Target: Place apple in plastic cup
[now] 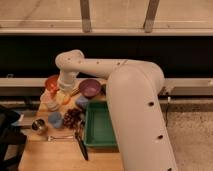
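Near edge of the wooden table [45,157]: black tool [81,146] lying across the boards, silver utensil [60,137] at its 9 o'clock.

One row back: metal cup [38,126], with the plastic cup [55,120] just beside it at 3 o'clock, upright, blue-grey. At the plastic cup's 3 o'clock are the grapes [72,117], very close to it. Next at 3 o'clock, the green tray [100,131], partly hidden by the white arm [135,110].

Further back: apple [63,98], yellow, on the table at about 12–1 o'clock from the plastic cup. It is apart from the cup, not in it. At the apple's 9 o'clock is a whitish cup [50,103].

Right over the apple: gripper [63,92], pointing down. Cannot tell whether it is touching the apple's top or just above it, how far open it is or whether it has hold of the apple.

At the apple's 3 o'clock is a bluish item [81,102], can't identify.

Farthest: orange bowl [51,82] at the gripper's 10 o'clock, purple bowl [90,88] at its 3 o'clock.
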